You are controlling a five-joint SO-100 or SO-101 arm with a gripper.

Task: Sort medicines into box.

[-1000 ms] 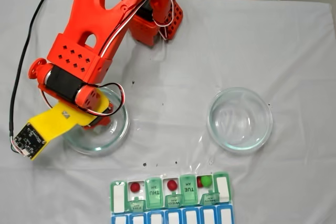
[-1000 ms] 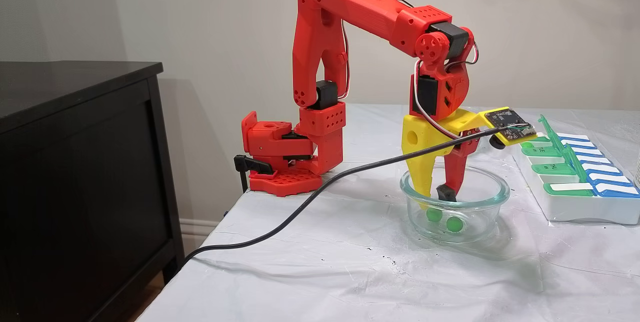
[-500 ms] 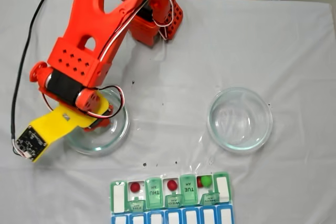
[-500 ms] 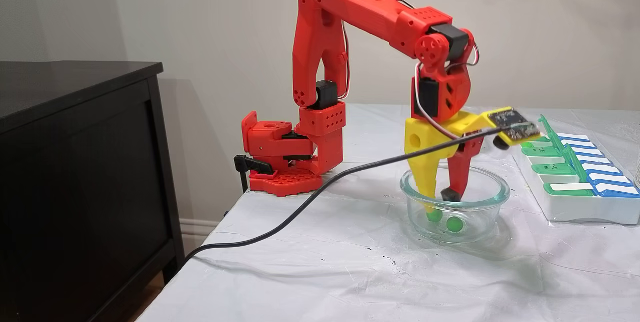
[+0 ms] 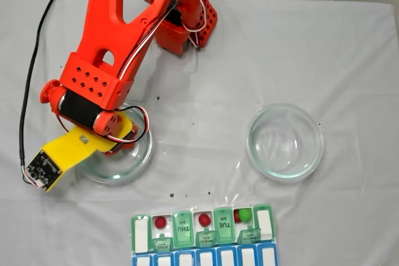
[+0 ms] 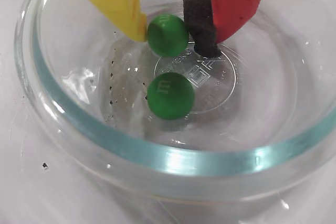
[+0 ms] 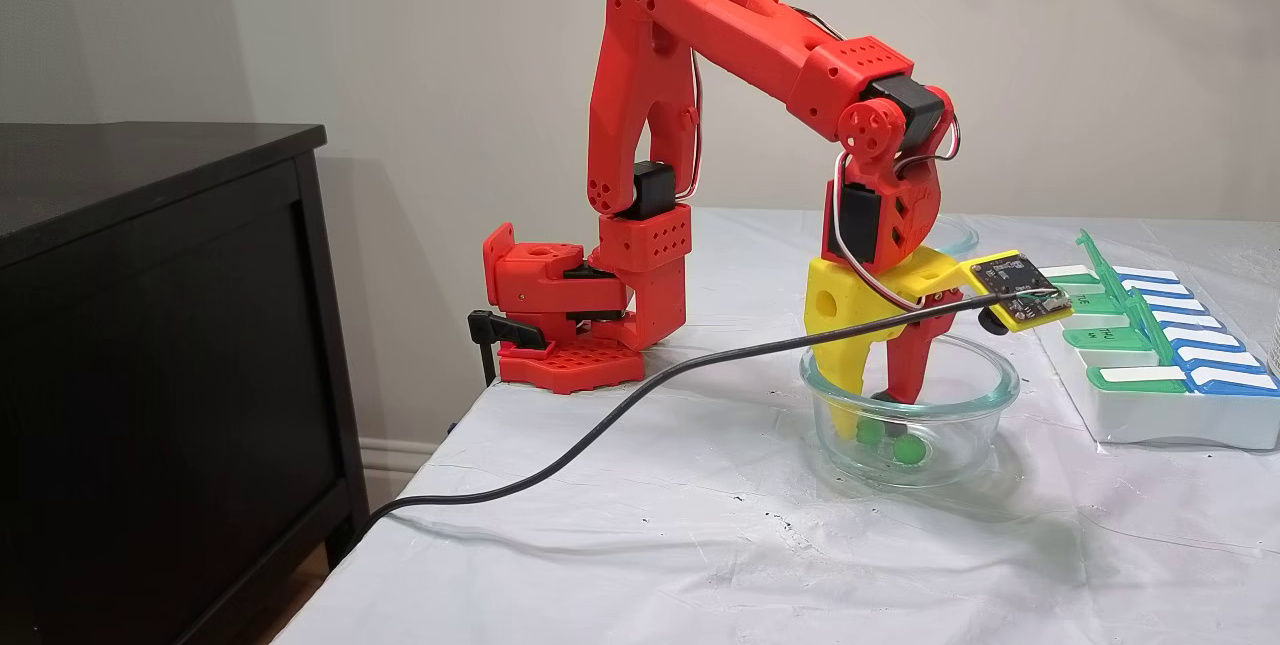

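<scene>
I have the red printed arm point(image 7: 740, 25) bent down over the white-covered table point(image 7: 700, 545), its wrist hanging into the round clear glass dish point(image 7: 985, 390) on the left side of the top-down fixed view point(image 5: 144, 154). The second clear glass dish point(image 5: 315, 154) sits well apart to the right there, with nothing in it that I can see. Along the near edge of that view lies the rectangular pill organizer with translucent green lids and a blue row point(image 5: 139, 232); I count three small red balls point(image 5: 161, 222) and one green ball point(image 5: 245, 215) already lying in open compartments.

What matters for me is down in the dish. In the wrist view the gripper point(image 6: 176, 35) is parted, its yellow finger point(image 6: 118, 1) on the left and its red finger with the black foam pad point(image 6: 202, 24) on the right. One small glossy green ball point(image 6: 167, 35) sits right between them, touching the yellow tip, with only a sliver of gap left to the pad. It is not yet pinched as far as I can tell. The second green ball point(image 6: 170, 96) lies just below it in that view, nearer the camera, outside the fingers' line.

So my target is dead centre along the closing axis; being round, it has no long axis to align. I judge closing is all that remains, though the ball may squirt out sideways on the slick glass.
</scene>
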